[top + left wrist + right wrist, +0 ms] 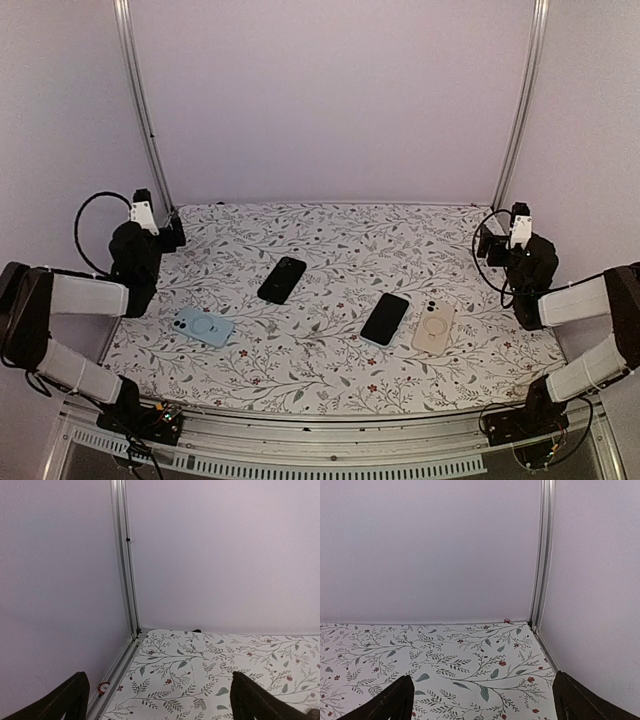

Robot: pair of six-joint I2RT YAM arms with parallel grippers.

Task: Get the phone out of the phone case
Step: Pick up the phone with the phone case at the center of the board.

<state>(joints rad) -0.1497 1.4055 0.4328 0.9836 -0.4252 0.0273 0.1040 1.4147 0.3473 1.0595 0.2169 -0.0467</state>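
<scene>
Several phones or cases lie on the floral cloth (330,240) in the top view. A black one (282,279) lies left of centre. A light blue one (203,326) with a ring on its back lies near the front left. A black slab with a pale rim (385,319) lies right of centre, beside a beige one (434,327) with a ring on its back. I cannot tell which holds a phone. My left gripper (168,234) (157,700) is open and empty at the far left. My right gripper (489,246) (482,700) is open and empty at the far right.
Aluminium posts (148,120) (518,120) stand at the back corners, with lilac walls behind and at the sides. The left post (126,580) and the right post (545,555) show in the wrist views. A metal rail (330,445) runs along the front edge.
</scene>
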